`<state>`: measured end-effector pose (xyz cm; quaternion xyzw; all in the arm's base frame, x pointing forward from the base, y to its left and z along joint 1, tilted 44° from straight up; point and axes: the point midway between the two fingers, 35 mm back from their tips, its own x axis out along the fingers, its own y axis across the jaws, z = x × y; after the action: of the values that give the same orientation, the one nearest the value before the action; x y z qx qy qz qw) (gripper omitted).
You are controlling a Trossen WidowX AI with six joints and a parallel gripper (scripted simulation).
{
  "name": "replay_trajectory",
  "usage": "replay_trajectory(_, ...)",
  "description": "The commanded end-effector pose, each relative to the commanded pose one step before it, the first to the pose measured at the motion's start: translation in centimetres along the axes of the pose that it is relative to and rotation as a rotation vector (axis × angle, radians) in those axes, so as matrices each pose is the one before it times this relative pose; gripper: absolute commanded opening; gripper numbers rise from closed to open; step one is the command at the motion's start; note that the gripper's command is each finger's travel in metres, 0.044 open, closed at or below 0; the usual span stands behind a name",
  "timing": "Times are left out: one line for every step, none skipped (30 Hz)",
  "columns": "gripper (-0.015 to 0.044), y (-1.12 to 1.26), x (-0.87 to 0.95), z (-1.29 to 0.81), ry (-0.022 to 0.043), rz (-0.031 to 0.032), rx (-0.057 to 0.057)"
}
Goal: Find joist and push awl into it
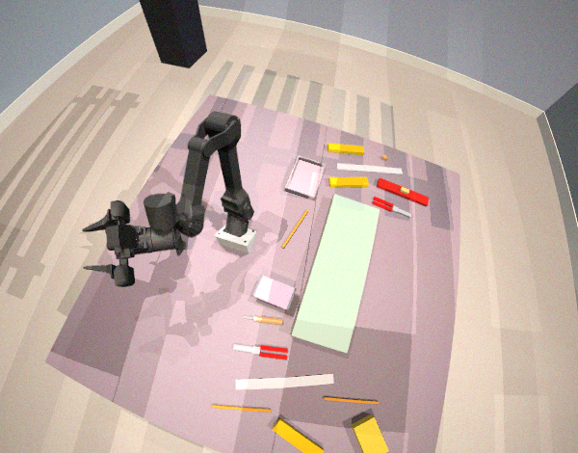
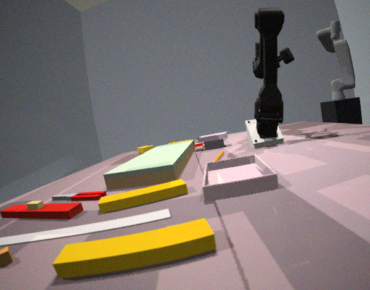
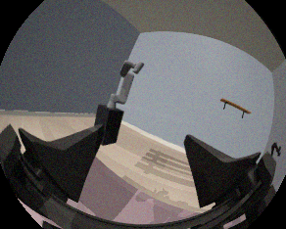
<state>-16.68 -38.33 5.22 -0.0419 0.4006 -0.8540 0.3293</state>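
The pale green floor panel lies flat on the mauve mat, to the right of the arm's base. The stud finder, a small pinkish box, lies off the panel's left edge. The awl, with an orange handle, lies just in front of it. The empty tray sits beyond the panel's far left corner. My gripper is open and empty, held off the floor to the left of the base and pointing away from the panel.
Yellow blocks, a red level, white strips, pencils and red-handled tools lie around the panel. A dark pillar stands at the back. A pale second arm stands on a dark block.
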Motion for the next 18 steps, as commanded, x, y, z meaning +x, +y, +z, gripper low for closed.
replay_trajectory(0.0426, 0.264, -0.107, 0.079, -0.00253, 0.01075, -0.0019)
replay_trajectory(0.044, 0.794, -0.327, 0.229, -0.00727, 0.03228, -0.0058)
replay_trajectory(0.044, 1.238, -0.422, 0.302, -0.00803, 0.04928, -0.0009)
replay_trajectory(0.044, 1.214, -0.201, 0.193, -0.0011, 0.04614, 0.0176)
replay_trajectory(0.044, 1.106, -0.09, 0.101, 0.00323, 0.04108, 0.024)
replay_trajectory(0.044, 1.101, -0.081, 0.049, 0.00558, 0.04061, 0.0243)
replay_trajectory(0.044, 1.098, -0.076, -0.002, 0.00787, 0.0402, 0.0245)
replay_trajectory(0.044, 1.092, -0.071, -0.053, 0.01013, 0.03967, 0.0246)
replay_trajectory(0.044, 1.084, -0.067, -0.104, 0.01238, 0.039, 0.0247)
replay_trajectory(0.044, 1.073, -0.062, -0.154, 0.0146, 0.03819, 0.0249)
replay_trajectory(0.044, 1.307, -0.077, -0.256, 0.02103, 0.04586, 0.0309)
replay_trajectory(0.044, 1.649, -0.102, -0.434, 0.03189, 0.05664, 0.0403)
replay_trajectory(0.044, 1.608, -0.093, -0.561, 0.03731, 0.05369, 0.041)
replay_trajectory(0.044, 1.545, -0.084, -0.682, 0.04221, 0.04981, 0.0415)
replay_trajectory(0.044, 1.472, -0.075, -0.797, 0.04676, 0.04544, 0.0421)
replay_trajectory(0.044, 1.389, -0.068, -0.907, 0.0509, 0.04062, 0.0427)
replay_trajectory(0.044, 1.297, -0.06, -1.01, 0.05457, 0.03539, 0.0434)
replay_trajectory(0.044, 1.196, -0.054, -1.106, 0.05774, 0.0298, 0.0442)
